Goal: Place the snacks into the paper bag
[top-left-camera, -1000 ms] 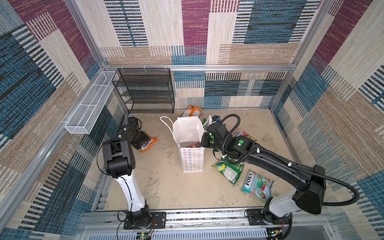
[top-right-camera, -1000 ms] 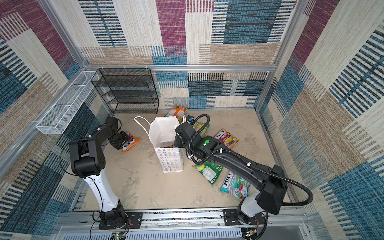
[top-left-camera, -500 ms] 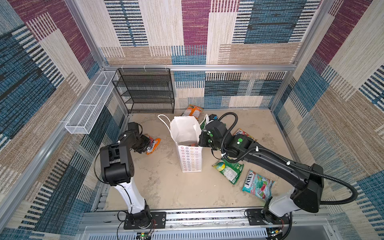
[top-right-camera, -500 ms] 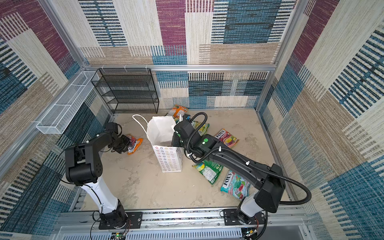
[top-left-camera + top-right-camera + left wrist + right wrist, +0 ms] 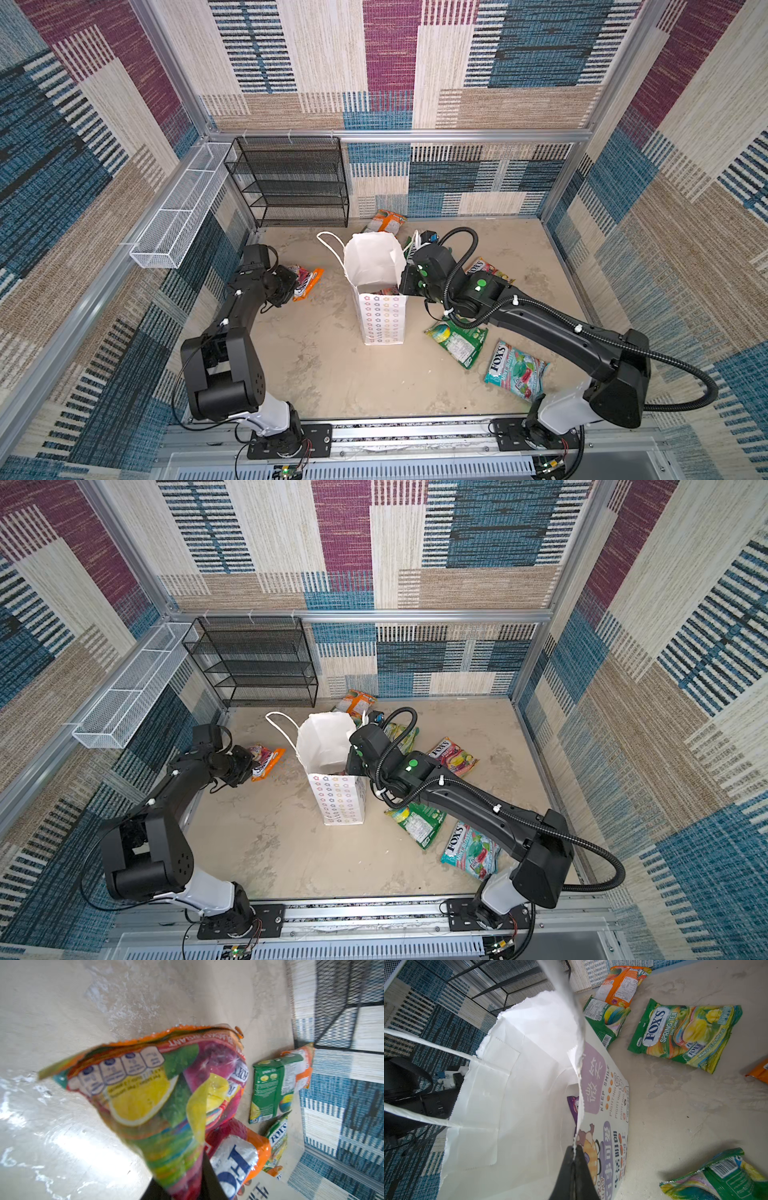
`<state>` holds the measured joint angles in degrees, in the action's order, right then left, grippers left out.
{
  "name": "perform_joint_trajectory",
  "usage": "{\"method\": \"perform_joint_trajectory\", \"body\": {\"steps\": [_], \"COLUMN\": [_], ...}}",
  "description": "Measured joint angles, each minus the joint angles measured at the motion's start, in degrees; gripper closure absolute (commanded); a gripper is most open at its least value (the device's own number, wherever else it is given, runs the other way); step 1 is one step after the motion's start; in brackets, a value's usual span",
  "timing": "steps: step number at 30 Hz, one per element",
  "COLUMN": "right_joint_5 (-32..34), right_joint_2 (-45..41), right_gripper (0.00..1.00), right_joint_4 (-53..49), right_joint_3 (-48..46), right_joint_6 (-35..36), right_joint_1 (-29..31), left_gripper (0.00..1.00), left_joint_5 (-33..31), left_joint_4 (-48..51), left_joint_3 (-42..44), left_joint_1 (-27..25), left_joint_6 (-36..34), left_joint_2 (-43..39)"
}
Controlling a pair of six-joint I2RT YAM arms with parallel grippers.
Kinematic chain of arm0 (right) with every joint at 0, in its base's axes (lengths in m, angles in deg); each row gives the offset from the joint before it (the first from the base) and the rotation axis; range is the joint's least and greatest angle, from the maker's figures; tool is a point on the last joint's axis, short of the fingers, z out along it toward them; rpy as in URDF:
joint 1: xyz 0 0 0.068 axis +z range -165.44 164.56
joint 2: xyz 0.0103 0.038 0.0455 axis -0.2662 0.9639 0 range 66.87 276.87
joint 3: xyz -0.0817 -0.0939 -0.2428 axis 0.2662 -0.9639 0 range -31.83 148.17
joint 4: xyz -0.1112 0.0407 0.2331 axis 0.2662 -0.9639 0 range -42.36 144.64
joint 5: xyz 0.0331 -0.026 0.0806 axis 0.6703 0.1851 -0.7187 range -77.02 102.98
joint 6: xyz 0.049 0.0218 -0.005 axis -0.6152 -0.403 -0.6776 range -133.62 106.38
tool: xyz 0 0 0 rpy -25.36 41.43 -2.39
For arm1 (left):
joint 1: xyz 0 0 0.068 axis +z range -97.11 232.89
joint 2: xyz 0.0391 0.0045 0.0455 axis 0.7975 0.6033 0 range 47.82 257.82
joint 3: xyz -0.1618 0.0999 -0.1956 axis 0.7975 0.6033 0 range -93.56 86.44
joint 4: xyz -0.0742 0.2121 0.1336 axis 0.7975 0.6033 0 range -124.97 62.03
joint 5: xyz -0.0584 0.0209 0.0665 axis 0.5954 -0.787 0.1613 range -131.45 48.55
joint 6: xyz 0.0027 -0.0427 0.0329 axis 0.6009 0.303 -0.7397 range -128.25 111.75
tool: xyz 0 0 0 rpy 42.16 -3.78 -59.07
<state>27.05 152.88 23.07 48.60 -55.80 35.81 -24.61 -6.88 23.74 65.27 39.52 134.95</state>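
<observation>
The white paper bag [image 5: 381, 320] [image 5: 337, 802] stands upright and open mid-floor in both top views. My right gripper [image 5: 573, 1151] [image 5: 405, 286] is shut on its right rim; a purple snack [image 5: 573, 1105] lies inside. My left gripper [image 5: 180, 1185] [image 5: 292, 286] [image 5: 248, 771], left of the bag, is shut on a multicoloured snack packet [image 5: 166, 1095] that tilts up off the floor. An orange FOX'S packet [image 5: 239, 1157] [image 5: 312, 282] lies beside it. Loose on the floor are an orange [image 5: 384, 220], a pink [image 5: 484, 268], a green [image 5: 457, 340], a teal [image 5: 515, 372] and a yellow-green packet [image 5: 683, 1032].
A black wire-mesh rack [image 5: 291, 183] stands against the back wall at left. A white mesh basket [image 5: 183, 208] hangs on the left wall. Patterned walls close in the floor on three sides, and the arms' mounting rail [image 5: 395, 432] runs along the front.
My left jaws have closed onto the multicoloured packet, and that gripper has risen a little. My right gripper has kept its hold on the bag rim.
</observation>
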Motion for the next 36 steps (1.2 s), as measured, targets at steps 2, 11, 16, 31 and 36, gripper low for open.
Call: {"method": "perform_joint_trajectory", "body": {"steps": [2,11,16,31,36], "right_joint_5": [0.0,0.0,-0.6,-0.5,-1.1], "right_joint_2": [0.0,-0.2,-0.1,0.1,1.4], "right_gripper": [1.0,1.0,1.0,1.0,1.0], "right_joint_4": [0.3,1.4,1.9,1.7,1.4], "right_joint_3": [-0.2,-1.1,-1.1,-0.6,1.3], "right_joint_6": [0.0,0.0,0.0,-0.5,-0.4], "right_joint_1": [0.0,0.0,0.0,0.0,0.0], "left_gripper": [0.78,0.79,0.74,0.76,0.47], "left_joint_5": [-0.1,0.3,3.4,15.4,7.0], "left_joint_4": [0.9,10.9,17.6,21.9,24.0], "left_joint_3": [0.2,-5.4,-14.4,-37.5,-30.9], "left_joint_1": [0.5,3.5,4.9,-9.4,-10.4], "left_joint_6": [0.0,-4.9,-8.8,-11.3,-13.2], "left_joint_2": [-3.3,-17.7,-25.6,-24.2,-24.7]}}
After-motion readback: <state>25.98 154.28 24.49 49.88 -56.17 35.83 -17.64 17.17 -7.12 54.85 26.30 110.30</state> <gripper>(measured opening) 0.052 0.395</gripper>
